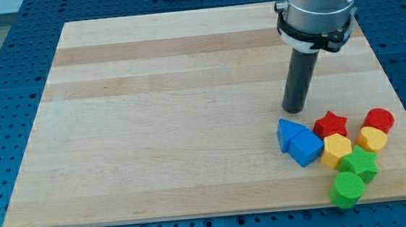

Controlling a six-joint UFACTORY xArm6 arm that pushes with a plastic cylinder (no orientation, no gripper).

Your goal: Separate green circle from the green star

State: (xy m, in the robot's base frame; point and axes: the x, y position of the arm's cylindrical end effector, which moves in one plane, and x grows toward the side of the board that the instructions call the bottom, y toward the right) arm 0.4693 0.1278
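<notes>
The green circle (347,188) lies near the board's bottom right edge. The green star (359,165) sits just above and to the right of it, touching it. My tip (294,110) stands on the board above the cluster, up and to the left of both green blocks, just above the blue triangle (286,132). The tip touches no block.
A blue block (306,147), a yellow hexagon (336,150), a red star (331,124), a yellow block (372,139) and a red block (379,120) crowd around the green star. The wooden board (174,116) ends close below and right of the cluster.
</notes>
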